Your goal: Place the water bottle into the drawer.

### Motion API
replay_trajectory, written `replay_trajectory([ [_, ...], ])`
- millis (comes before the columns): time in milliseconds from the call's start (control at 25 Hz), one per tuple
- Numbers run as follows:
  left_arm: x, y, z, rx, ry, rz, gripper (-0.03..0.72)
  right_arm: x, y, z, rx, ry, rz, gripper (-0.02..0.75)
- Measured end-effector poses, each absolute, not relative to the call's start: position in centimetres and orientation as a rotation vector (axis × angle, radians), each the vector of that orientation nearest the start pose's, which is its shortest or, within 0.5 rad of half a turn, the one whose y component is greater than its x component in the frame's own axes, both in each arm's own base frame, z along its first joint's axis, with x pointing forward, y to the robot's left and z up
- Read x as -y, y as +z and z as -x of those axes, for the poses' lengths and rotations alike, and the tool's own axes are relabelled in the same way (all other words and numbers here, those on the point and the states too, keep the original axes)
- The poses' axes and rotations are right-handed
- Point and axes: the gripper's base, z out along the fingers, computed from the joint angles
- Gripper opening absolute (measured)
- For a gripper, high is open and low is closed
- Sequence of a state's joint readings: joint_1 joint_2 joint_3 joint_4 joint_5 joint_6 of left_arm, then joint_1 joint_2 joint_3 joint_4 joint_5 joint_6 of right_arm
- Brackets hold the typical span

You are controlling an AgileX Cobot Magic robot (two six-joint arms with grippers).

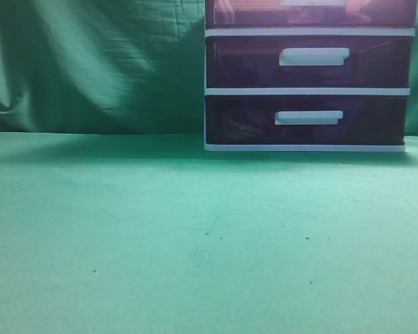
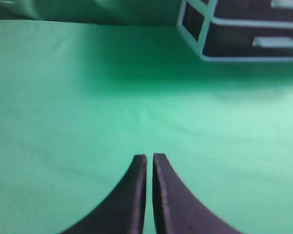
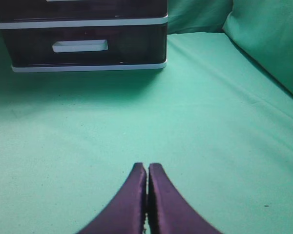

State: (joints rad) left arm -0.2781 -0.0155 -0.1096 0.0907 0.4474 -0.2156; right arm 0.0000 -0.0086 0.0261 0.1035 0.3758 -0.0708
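A dark drawer unit (image 1: 308, 76) with white frames and white handles stands at the back right of the green table. All its drawers are shut. It also shows in the left wrist view (image 2: 244, 31) and in the right wrist view (image 3: 85, 41). The water bottle is not in any view. My left gripper (image 2: 150, 157) is shut and empty above bare cloth. My right gripper (image 3: 147, 165) is shut and empty above bare cloth, in front of the unit. Neither gripper shows in the exterior view.
A green cloth (image 1: 160, 236) covers the table and hangs as a backdrop (image 1: 90, 62) behind it. In the right wrist view the cloth rises in a fold at the right (image 3: 268, 44).
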Motion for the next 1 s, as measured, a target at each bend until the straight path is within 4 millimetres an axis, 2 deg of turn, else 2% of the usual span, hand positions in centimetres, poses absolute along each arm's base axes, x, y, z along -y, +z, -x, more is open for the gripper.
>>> replay_trajectory([
  [120, 1.0, 19.8, -4.6, -1.852, -0.223, -0.12, 0.0, -0.3, 17.1, -5.3, -1.875, 0.053, 0.002, 0.0],
  [320, 0.6, 17.4, -5.1, -1.893, -0.148, 0.022, 0.0, -0.3, 17.1, -5.3, -1.877, 0.053, 0.002, 0.0],
  [600, 0.5, 17.5, -5.2, -1.852, -0.083, -0.025, 0.0, -0.3, 17.1, -5.3, -1.877, 0.052, 0.004, 0.0],
  [1000, 0.5, 17.5, -5.2, -1.849, -0.076, -0.034, 0.0, -0.3, 17.1, -5.3, -1.877, 0.052, 0.004, 0.0],
])
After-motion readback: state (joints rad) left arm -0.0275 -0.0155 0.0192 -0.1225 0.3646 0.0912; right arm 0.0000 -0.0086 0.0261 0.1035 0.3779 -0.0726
